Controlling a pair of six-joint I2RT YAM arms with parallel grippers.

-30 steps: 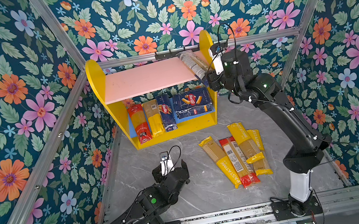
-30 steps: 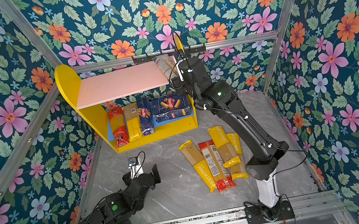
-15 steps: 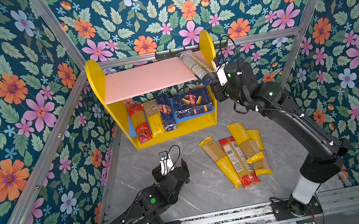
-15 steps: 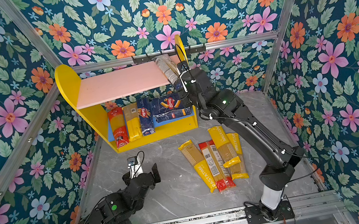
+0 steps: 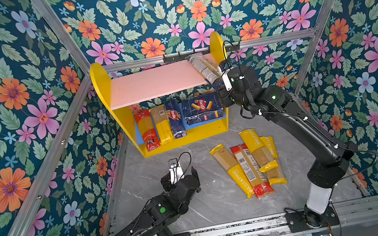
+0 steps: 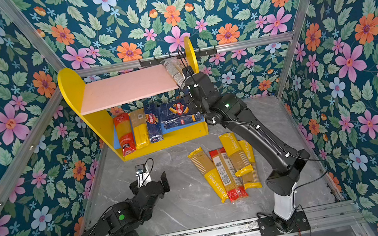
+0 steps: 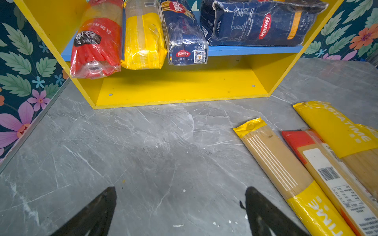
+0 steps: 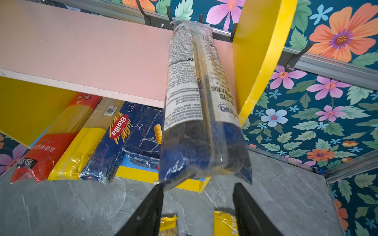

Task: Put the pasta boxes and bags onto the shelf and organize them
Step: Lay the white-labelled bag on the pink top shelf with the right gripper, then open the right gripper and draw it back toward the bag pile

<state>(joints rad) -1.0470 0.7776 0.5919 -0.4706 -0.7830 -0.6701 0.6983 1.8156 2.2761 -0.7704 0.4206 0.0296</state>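
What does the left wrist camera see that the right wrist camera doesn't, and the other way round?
Left wrist only: the left gripper, open above the table, and a red-and-clear bag lying there. Right wrist only: the right gripper, the pink upper board and the clear blue-ended bag overhanging it. Both: the shelved red bag, yellow bag, narrow Barilla box and wide Barilla box on the blue board.

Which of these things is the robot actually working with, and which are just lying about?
Job: shelf; wide Barilla box; narrow Barilla box; red bag and yellow bag on the blue board; clear blue-ended bag on the pink board; four bags on the table.
Just there: floral walls; metal frame rails; black hooks.
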